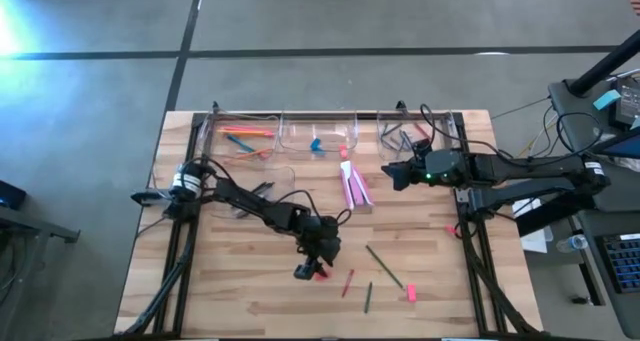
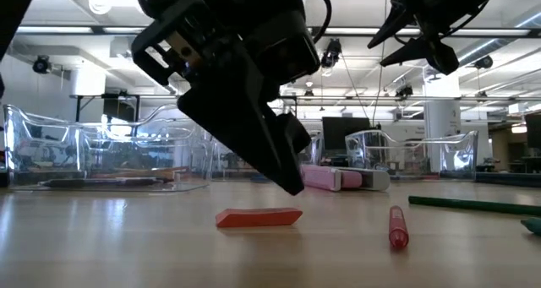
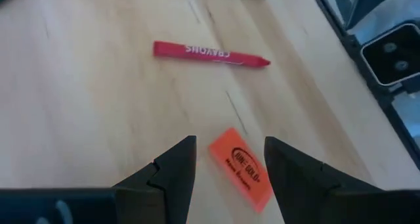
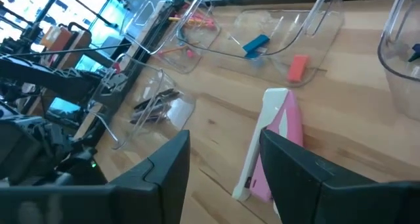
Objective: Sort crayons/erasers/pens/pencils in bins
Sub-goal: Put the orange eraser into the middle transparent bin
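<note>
An orange-red eraser (image 3: 241,166) lies flat on the table near its front middle; it also shows in the low view (image 2: 258,218). My left gripper (image 3: 230,145) is open just above it, one finger on either side, not touching; in the high view it is at the front middle (image 1: 312,269). My right gripper (image 1: 390,173) is open and empty in the air right of centre, above bare table. Three clear bins (image 1: 240,136) (image 1: 320,138) (image 1: 410,133) stand along the far edge. A fourth (image 4: 157,106), holding dark pens, stands left of centre.
A red crayon (image 3: 210,53) lies right of the eraser. A green pencil (image 1: 385,266), a dark green stick (image 1: 368,296) and a pink eraser (image 1: 411,293) lie at the front right. A blue eraser (image 4: 256,44) lies in the middle bin, an orange one (image 4: 298,67) at its near wall.
</note>
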